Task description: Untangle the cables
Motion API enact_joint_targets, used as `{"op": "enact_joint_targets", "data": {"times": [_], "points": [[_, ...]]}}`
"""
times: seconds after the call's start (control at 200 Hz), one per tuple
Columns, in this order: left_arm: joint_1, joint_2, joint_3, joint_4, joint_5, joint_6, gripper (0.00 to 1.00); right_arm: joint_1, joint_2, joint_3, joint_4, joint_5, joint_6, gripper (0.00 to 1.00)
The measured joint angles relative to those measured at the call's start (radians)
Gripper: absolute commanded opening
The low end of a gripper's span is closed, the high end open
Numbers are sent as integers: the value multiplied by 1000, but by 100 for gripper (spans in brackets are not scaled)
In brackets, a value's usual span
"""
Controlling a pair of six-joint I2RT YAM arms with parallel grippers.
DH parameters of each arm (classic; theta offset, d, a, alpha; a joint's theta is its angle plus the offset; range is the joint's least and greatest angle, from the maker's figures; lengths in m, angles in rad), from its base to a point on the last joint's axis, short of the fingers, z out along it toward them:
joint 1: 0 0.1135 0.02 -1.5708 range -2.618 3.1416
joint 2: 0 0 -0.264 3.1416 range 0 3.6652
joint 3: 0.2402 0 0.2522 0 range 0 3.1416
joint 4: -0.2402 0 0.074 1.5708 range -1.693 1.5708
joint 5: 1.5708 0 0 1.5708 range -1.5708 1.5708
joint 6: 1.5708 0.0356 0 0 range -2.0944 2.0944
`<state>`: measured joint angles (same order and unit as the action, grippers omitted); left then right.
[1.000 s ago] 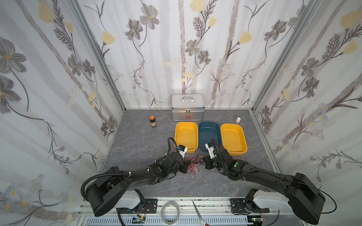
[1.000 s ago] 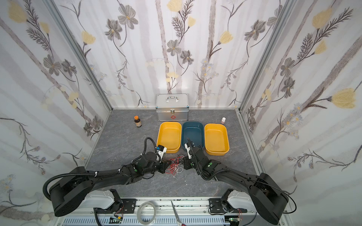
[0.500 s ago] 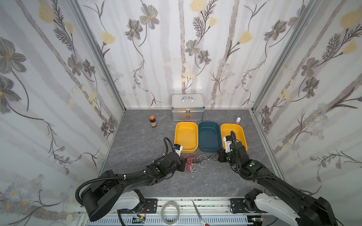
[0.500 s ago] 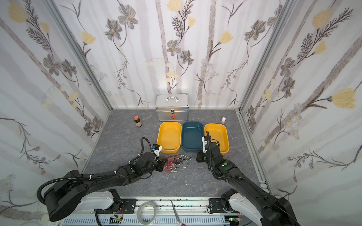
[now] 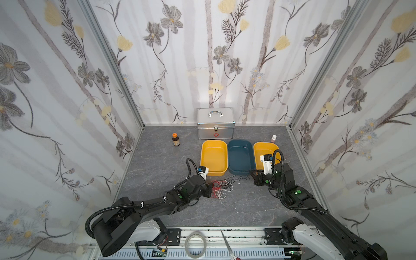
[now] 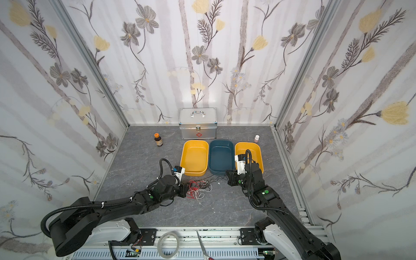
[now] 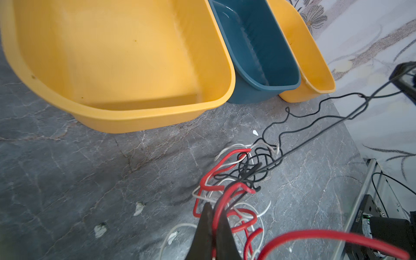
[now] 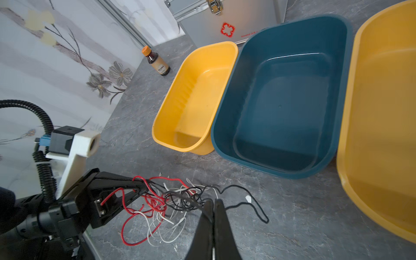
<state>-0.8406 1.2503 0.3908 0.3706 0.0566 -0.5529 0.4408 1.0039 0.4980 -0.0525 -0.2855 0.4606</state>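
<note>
**Op:** Left tool (image 5: pixel 211 191) is clamped on the red cable (image 5: pixel 215 185). On my left wrist camera the red strand runs between the pinched jaws. Right tool (image 5: pixel 251 173) is also closed, nipping the black cable (image 5: pixel 238 179) at its tips.

**Obs:** Counts?

**Op:** Three cables: one red, one black, and one white cable (image 5: pixel 222 195). Two tools. Three bins: two yellow, one blue. Two bottles: a brown bottle (image 5: pixel 176 140) and a small bottle (image 5: pixel 273 138). One metal case (image 5: pixel 216 123) at the back wall.

**Obs:** Where's the knot?

**Op:** The tangle (image 6: pixel 198 188) lies on the tabletop (image 5: pixel 157 162) between the tools, right against the left tool. It sits in front of the left yellow bin (image 5: pixel 213 172), with the blue bin (image 5: pixel 239 172) near. The right yellow bin (image 5: pixel 265 147) sits behind the right tool.

**Obs:** Orientation?

**Op:** The black cable's long axis runs left to right in both top views, from the tangle to the right tool. One strand is drawn straight and the rest are wavy. The red loops are bunched at the left tool, and I can't read an axis there. The white loops are spread on the tangle's near side, toward the arm bases.
</note>
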Motion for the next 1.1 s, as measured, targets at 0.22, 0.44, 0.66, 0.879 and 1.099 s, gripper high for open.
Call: {"op": "enact_joint_targets", "data": {"times": [0.22, 0.44, 0.66, 0.879, 1.099], "points": [[10, -30, 18, -55, 27, 24, 44, 19, 4, 21, 76, -114, 26, 0], [49, -124, 63, -135, 49, 57, 62, 34, 15, 75, 114, -192, 26, 0], [61, -139, 123, -112, 163, 79, 74, 65, 47, 96, 121, -222, 26, 0], [58, -21, 207, 15, 310, 82, 74, 106, 68, 126, 140, -245, 36, 0], [50, 68, 264, 116, 388, 74, 66, 124, 89, 134, 163, -248, 44, 0]]}}
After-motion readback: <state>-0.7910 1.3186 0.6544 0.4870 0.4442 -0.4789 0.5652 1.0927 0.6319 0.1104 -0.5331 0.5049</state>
